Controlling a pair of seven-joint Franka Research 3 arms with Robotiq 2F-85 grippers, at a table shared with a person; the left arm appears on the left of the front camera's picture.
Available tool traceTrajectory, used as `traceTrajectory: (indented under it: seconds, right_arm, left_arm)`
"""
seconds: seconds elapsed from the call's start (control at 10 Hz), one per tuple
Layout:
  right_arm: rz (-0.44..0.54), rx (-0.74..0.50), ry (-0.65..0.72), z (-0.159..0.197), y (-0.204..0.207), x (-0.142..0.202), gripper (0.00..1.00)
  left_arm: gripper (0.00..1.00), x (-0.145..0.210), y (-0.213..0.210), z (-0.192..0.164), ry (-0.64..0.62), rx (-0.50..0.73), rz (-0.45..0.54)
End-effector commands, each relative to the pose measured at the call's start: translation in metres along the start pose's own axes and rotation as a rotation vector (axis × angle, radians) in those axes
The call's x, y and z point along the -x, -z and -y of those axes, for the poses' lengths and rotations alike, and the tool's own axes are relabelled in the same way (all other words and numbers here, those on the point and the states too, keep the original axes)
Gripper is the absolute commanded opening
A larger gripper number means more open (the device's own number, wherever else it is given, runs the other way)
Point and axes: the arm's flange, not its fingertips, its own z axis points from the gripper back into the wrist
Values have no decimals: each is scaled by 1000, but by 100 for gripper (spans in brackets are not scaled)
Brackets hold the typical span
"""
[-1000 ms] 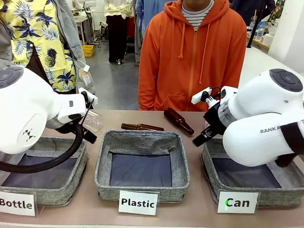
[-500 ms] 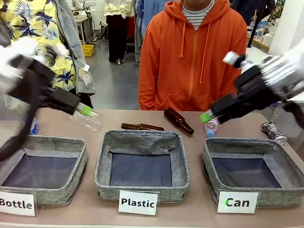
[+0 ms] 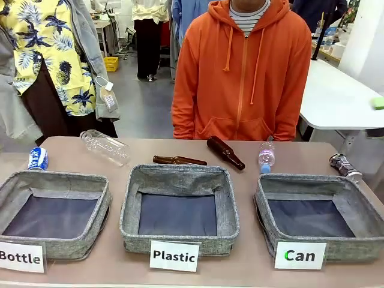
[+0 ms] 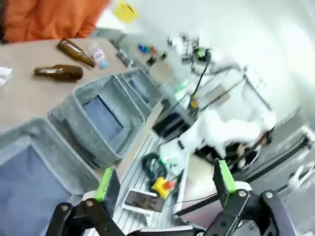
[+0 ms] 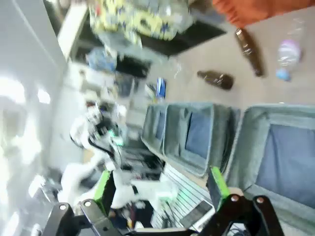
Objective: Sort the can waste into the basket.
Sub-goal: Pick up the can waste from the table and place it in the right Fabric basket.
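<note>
Tan worktop point(image 3: 144, 150). Three grey baskets stand in a row along the near edge, with white cards point(image 3: 174, 256) in front: Bottle basket point(image 3: 54, 176) left, Plastic basket point(image 3: 180, 173) middle, Can basket point(image 3: 300, 178) right. Behind them, left to right: blue-and-white can point(image 3: 38, 159), clear bottle point(image 3: 105, 147) on its side, brown bottle point(image 3: 179, 160) lying flat, second brown bottle point(image 3: 225, 152) lying angled, small clear bottle point(image 3: 266, 157), dark silvery can point(image 3: 344, 165).

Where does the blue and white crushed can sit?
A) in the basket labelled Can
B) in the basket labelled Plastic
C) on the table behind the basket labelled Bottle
C: the blue and white can stands on the table just behind the far left corner of the Bottle basket.
</note>
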Motion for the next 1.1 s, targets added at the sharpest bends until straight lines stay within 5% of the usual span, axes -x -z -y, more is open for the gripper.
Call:
traceTrajectory:
  seconds: [0.0,0.3,0.4,0.5,0.6,1.0]
  right_arm:
    - [155,-44,110,53,-11,23,100]
    - [302,26,230,90,-43,25,100]
    - [357,154,273,95,-43,27,100]
    - [260,1,237,96,-66,7,100]
    - [260,1,237,96,-66,7,100]
    - [245,25,266,98,-63,7,100]
  left_arm:
    - [100,7,0,-58,-182,59,159]
    - [100,46,25,-59,-241,100,356]
    - [100,47,42,-44,-234,77,425]
    - [100,42,56,-36,-235,7,485]
    - [100,22,-11,-93,-276,97,375]
    - [100,22,-11,-93,-276,97,375]
